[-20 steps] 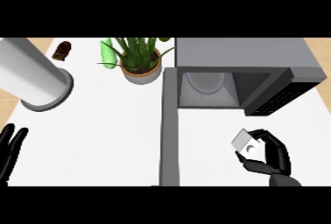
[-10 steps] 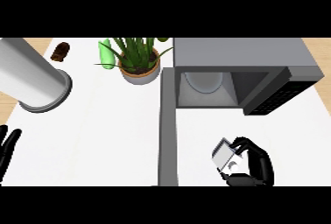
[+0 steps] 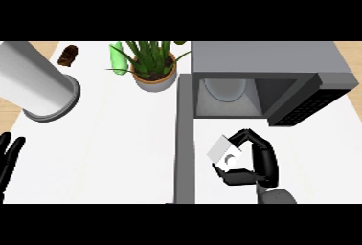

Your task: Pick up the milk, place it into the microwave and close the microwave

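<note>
Right hand [image 3: 256, 162]: curled round the milk [image 3: 225, 153], before the open microwave [image 3: 272, 72].
Left hand [image 3: 8, 155]: rested, fingers straight.

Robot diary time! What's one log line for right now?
right hand: shut on milk | microwave: door open, milk not yet inside | left hand: open, resting at left edge

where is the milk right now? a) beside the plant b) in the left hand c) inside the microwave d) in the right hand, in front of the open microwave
d: the right hand curls round the milk just in front of the open microwave, not yet inside.
</note>
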Motion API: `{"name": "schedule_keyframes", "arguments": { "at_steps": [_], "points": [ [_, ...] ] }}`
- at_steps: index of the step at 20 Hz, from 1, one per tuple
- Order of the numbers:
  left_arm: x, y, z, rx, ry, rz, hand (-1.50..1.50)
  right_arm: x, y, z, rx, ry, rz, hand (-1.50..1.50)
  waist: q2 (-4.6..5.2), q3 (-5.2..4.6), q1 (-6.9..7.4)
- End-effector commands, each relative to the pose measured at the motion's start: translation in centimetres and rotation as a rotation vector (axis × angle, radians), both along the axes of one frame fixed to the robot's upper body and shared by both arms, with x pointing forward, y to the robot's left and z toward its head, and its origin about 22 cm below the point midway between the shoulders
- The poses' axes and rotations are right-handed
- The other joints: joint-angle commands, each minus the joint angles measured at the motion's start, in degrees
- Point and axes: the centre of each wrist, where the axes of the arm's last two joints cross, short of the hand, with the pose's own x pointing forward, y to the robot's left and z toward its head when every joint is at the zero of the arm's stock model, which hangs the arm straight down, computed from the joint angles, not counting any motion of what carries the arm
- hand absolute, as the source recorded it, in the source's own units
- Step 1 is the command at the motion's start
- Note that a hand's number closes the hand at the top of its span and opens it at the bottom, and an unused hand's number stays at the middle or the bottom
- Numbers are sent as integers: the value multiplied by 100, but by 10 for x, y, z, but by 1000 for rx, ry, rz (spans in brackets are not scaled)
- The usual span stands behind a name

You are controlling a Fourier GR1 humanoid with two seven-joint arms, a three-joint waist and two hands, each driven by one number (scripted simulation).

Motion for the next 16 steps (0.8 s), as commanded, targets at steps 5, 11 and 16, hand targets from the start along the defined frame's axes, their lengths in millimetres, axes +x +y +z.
{"name": "schedule_keyframes", "arguments": {
  "at_steps": [5, 11, 16],
  "points": [
    [-5, 5, -1, 22, 5, -12, -150, 74, 14, 46, -142, 53, -146, 150, 15, 4, 57],
    [3, 8, -9, 0, 7, -25, -150, 124, 10, 56, -213, 93, -222, 150, 43, 8, 115],
    [9, 11, -15, -5, 3, -45, -150, 152, -8, 62, -303, 132, -283, 150, 95, 12, 234]
  ]
}}
